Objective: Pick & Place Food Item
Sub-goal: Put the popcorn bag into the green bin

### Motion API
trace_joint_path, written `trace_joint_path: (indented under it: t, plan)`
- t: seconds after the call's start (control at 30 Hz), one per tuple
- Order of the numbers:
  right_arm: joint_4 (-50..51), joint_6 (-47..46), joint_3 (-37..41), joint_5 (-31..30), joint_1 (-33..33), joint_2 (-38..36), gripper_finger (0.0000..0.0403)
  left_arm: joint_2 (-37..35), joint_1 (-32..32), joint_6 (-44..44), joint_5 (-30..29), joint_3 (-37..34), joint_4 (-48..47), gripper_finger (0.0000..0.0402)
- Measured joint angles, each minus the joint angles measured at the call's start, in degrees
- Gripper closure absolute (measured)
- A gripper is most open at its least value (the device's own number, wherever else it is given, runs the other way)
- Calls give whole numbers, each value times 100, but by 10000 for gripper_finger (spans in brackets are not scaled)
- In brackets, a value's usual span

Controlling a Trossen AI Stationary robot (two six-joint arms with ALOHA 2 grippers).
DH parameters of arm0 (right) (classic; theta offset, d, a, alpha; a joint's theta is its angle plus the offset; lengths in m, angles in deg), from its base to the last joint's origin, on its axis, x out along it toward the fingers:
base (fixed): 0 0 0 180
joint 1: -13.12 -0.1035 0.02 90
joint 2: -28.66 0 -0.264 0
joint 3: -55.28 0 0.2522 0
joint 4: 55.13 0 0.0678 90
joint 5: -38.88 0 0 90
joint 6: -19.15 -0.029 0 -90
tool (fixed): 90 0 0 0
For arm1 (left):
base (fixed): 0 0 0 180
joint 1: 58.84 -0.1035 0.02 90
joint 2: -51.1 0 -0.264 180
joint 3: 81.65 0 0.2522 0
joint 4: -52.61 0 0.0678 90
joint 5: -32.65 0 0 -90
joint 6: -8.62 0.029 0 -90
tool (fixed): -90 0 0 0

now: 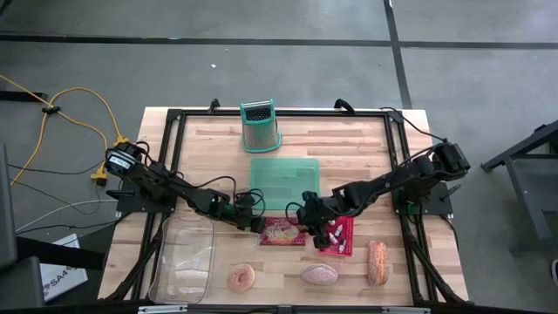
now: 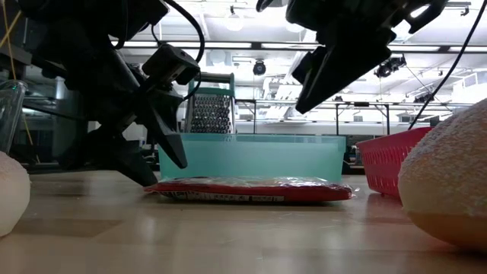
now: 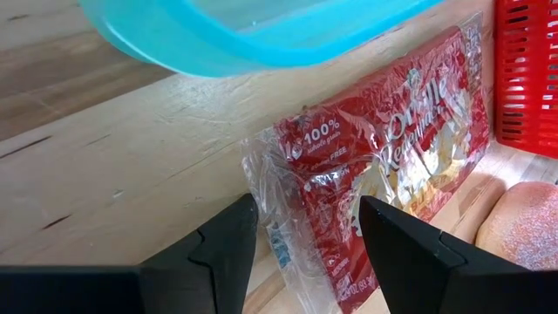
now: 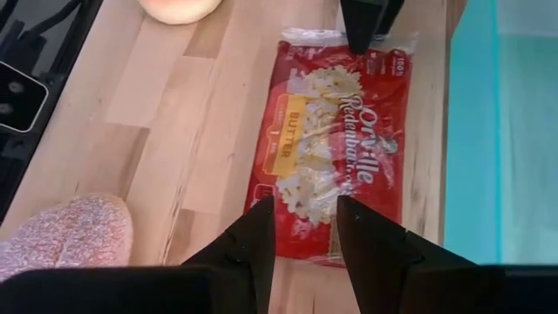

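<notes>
Item: popcorn packet (image 1: 282, 232), lying flat on the worktop (image 1: 349, 139) just beside the teal tray (image 1: 285, 182). We are bracketing it: left end effector (image 3: 301, 231) parted at one end, right end effector (image 4: 306, 228) slightly parted above the other, neither gripping. Next: lowering and closing.

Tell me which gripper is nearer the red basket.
Right. The right gripper hovers over the popcorn packet's end beside the red basket; the left gripper is at the packet's far end, farther from the basket.
</notes>
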Motion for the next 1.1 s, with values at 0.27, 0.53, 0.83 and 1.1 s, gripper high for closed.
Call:
trace_joint_path:
  t: [0.27, 0.53, 0.83, 1.1]
  plan:
    - [731, -53, -634, -281, -240, 2, 291, 0, 0, 7, 0, 2, 4, 203]
    - [1040, 86, -1132, -573, -365, 52, 291, -2, 0, 45, 0, 2, 4, 203]
    - [1065, 87, -1123, -578, -234, 1048, 291, -2, 0, 84, -2, 2, 25, 203]
    - [1620, -279, -1123, -609, -182, 1207, 291, -2, 0, 104, -3, 3, 28, 203]
